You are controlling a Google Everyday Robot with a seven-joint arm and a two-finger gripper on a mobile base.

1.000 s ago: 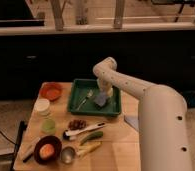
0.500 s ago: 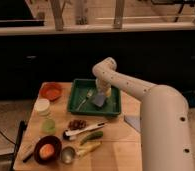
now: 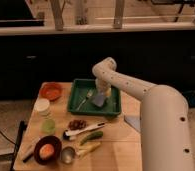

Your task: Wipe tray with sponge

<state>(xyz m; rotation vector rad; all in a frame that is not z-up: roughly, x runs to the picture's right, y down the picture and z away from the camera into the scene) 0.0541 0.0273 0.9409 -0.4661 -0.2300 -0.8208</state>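
Note:
The green tray [image 3: 76, 104] sits at the back middle of the wooden table. My white arm comes in from the right and bends down into the tray's right half. The gripper [image 3: 103, 95] points down over the tray floor, shut on the small grey-blue sponge [image 3: 98, 101]. The sponge hangs tilted at the fingertips and touches or nearly touches the tray floor. A metal fork [image 3: 84, 100] lies in the tray just left of the sponge.
An orange bowl [image 3: 51, 91] stands left of the tray. In front are a white lidded cup [image 3: 41, 105], a green cup [image 3: 48, 125], brown bits [image 3: 77, 123], a ladle [image 3: 83, 130], green vegetables [image 3: 91, 136], a dark bowl [image 3: 46, 150]. A grey-blue sheet [image 3: 132, 121] lies right.
The gripper with the sponge has shifted only slightly inside the tray's right half. The tray and the other items have not moved.

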